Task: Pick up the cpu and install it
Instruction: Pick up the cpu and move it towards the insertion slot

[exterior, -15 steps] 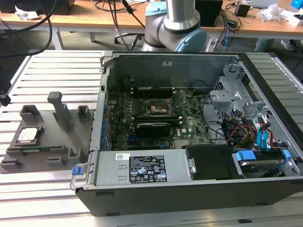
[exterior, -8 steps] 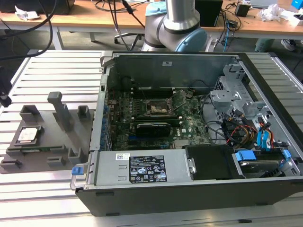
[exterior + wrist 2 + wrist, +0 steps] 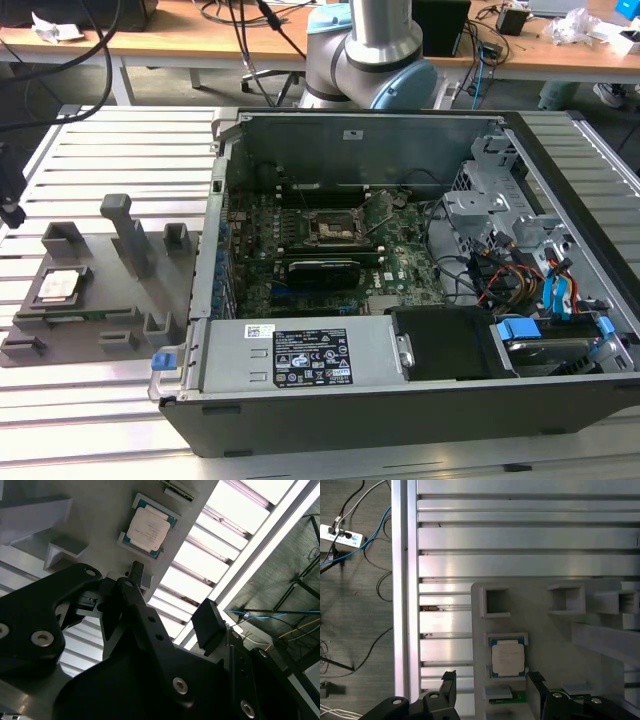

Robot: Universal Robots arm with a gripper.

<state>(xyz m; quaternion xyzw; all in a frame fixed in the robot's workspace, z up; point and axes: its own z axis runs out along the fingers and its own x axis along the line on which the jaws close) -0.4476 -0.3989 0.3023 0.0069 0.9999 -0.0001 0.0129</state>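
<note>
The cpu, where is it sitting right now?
The cpu lies in a recess of the grey tray at the exterior view's left, beside the open computer case, not in the motherboard socket.

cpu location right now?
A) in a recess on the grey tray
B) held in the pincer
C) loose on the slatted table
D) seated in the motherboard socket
A: the cpu lies flat in a recess of the grey tray, and the open pincer holds nothing.
</note>
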